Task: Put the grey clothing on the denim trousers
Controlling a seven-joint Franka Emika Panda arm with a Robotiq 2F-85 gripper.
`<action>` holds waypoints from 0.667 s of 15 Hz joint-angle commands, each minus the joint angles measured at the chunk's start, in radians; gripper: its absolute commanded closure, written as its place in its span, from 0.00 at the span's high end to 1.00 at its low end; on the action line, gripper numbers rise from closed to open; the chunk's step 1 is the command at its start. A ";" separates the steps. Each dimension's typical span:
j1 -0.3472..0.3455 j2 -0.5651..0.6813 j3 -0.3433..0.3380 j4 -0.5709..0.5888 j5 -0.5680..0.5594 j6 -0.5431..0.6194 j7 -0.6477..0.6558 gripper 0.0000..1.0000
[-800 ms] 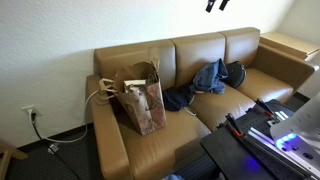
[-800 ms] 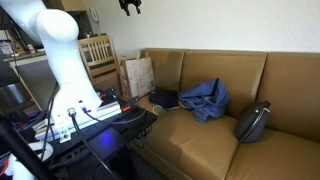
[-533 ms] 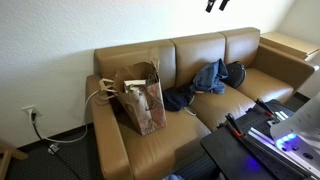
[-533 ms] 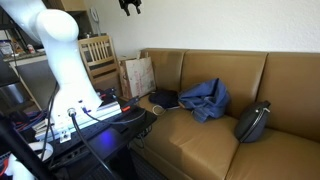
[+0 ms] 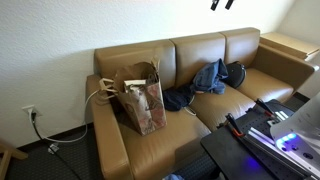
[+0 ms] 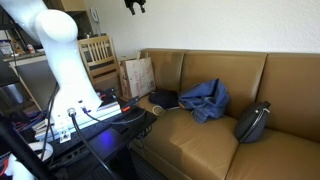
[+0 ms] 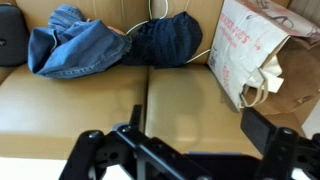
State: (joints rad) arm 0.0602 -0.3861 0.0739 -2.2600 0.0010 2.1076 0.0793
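The denim trousers [image 5: 209,77] lie crumpled on the middle seat of a brown sofa; they also show in an exterior view [image 6: 204,99] and at the top left of the wrist view [image 7: 75,42]. A dark grey clothing bundle [image 6: 252,122] lies on the seat beside them, apart from them; it also shows in an exterior view [image 5: 235,72] and at the wrist view's left edge [image 7: 12,35]. My gripper [image 5: 222,4] hangs high above the sofa, also seen in an exterior view [image 6: 134,5]. In the wrist view its jaws [image 7: 180,145] are open and empty.
A dark navy garment [image 7: 168,40] touches the trousers on the other side. A brown paper bag [image 5: 140,95] stands on the end seat by the armrest. A wooden chair [image 6: 97,55] and a workbench with electronics [image 6: 90,115] stand beside the sofa.
The gripper has shifted slightly sideways near the top of both exterior views. The clothes have not moved.
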 commanded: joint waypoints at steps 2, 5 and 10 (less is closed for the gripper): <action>-0.109 0.135 -0.110 0.070 -0.014 -0.072 0.007 1.00; -0.109 0.240 -0.151 0.088 0.049 -0.147 -0.029 1.00; -0.084 0.368 -0.122 0.127 0.101 -0.276 -0.010 1.00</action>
State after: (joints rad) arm -0.0300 -0.0838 -0.0635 -2.2031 0.0673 1.9077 0.0624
